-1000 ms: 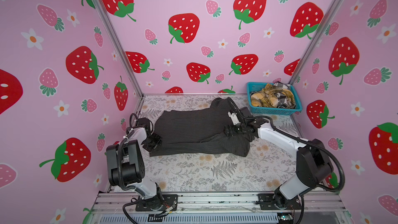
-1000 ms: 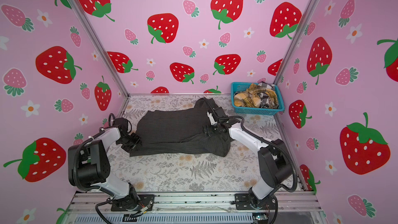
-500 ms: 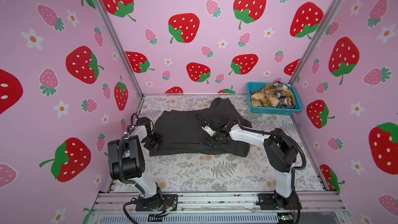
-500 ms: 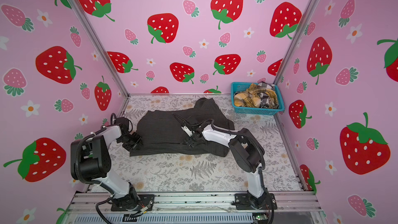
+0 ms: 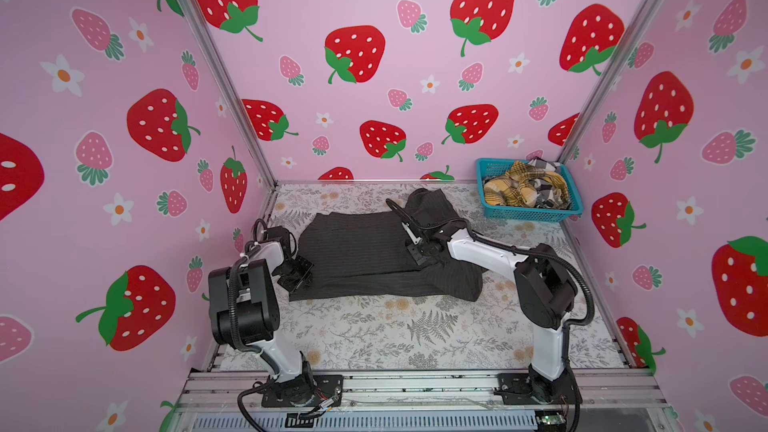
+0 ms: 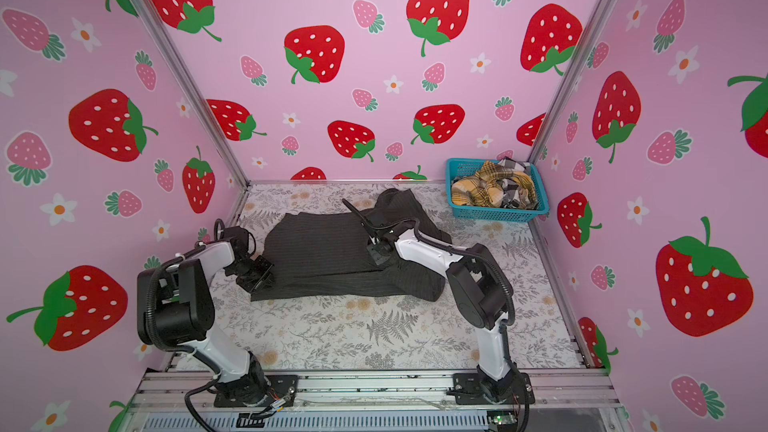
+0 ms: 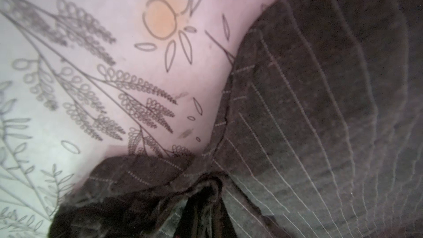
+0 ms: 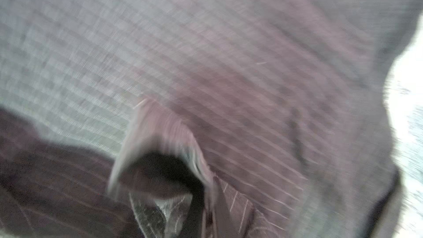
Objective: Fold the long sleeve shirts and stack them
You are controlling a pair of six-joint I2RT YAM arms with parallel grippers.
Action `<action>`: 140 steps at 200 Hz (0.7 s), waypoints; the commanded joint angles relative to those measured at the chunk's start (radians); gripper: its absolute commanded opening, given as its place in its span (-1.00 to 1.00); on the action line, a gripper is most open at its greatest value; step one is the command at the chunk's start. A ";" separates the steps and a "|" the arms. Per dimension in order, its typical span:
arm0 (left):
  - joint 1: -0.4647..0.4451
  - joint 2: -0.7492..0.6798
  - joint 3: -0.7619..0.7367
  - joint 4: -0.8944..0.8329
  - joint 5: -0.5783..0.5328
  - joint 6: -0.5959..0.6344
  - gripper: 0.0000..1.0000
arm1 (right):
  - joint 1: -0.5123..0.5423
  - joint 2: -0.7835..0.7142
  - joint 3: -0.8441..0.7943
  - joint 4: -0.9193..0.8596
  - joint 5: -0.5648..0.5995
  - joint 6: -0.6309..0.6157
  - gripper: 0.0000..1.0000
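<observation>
L pincer (image 5: 303,275) grips charcoal shirt (image 5: 361,251) edge, R pincer (image 5: 419,258) grips mid-shirt; front mat (image 5: 415,326) open.

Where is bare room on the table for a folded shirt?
The widest bare patch lies between the pinstriped shirt's near edge and the front rail. A thin strip runs behind it along the back wall. Crowded near the basket, under the right arm.

Turq. basket (image 5: 528,214) back-right corner; floral mat (image 5: 415,338)
</observation>
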 commanded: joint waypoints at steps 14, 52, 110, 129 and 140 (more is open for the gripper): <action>0.004 -0.004 0.013 -0.044 -0.046 -0.001 -0.72 | -0.012 -0.058 0.068 0.006 0.069 -0.003 -0.98; -0.009 -0.055 0.037 -0.075 -0.069 -0.006 -0.78 | -0.051 0.064 0.181 0.021 0.148 -0.048 -1.00; -0.038 -0.141 0.157 -0.074 -0.014 -0.062 -0.46 | -0.091 0.180 0.307 0.046 0.172 -0.022 -1.00; -0.036 -0.134 0.189 -0.055 -0.029 -0.081 0.08 | -0.109 0.203 0.336 0.038 0.175 0.007 -0.84; -0.034 -0.115 0.204 -0.066 -0.034 -0.089 0.19 | -0.121 0.209 0.348 0.046 0.152 0.011 -0.41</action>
